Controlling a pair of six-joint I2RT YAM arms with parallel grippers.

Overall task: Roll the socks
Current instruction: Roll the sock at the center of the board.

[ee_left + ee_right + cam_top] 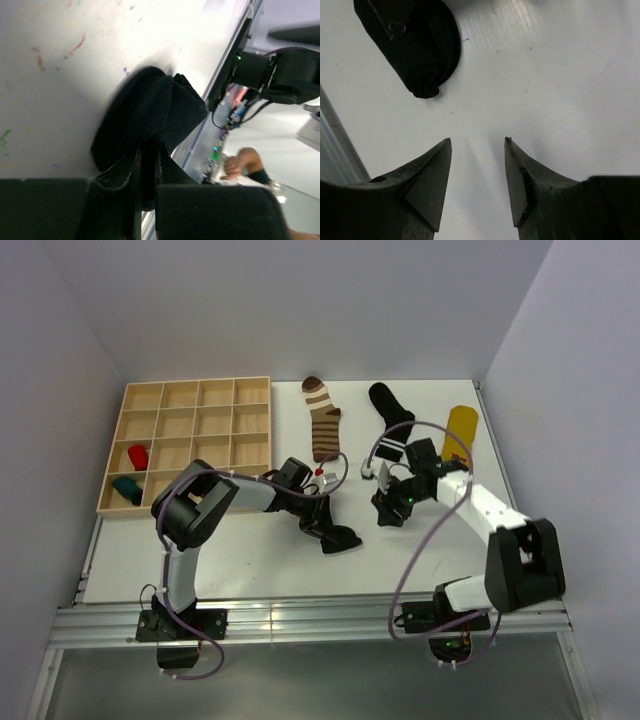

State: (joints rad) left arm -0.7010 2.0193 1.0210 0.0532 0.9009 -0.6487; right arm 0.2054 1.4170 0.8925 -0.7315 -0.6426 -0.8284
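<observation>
viewing from the top: find the plain black sock (340,537) rolled into a bundle on the desk (240,560), a little nearer the near edge than the middle, pinched by the left gripper (328,528). see the right gripper (388,508) just to its right, apart. along the far edge, lying unrolled: the brown-and-cream striped sock (323,420), the black sock with white cuff stripes (392,415) and, toward the far right corner, the yellow sock (461,430). turning to the left wrist: jaws pressed onto a fold of the black roll. turning to the right wrist: jaws about half open over bare desk, holding nothing, with the roll lying beyond them, not touching.
</observation>
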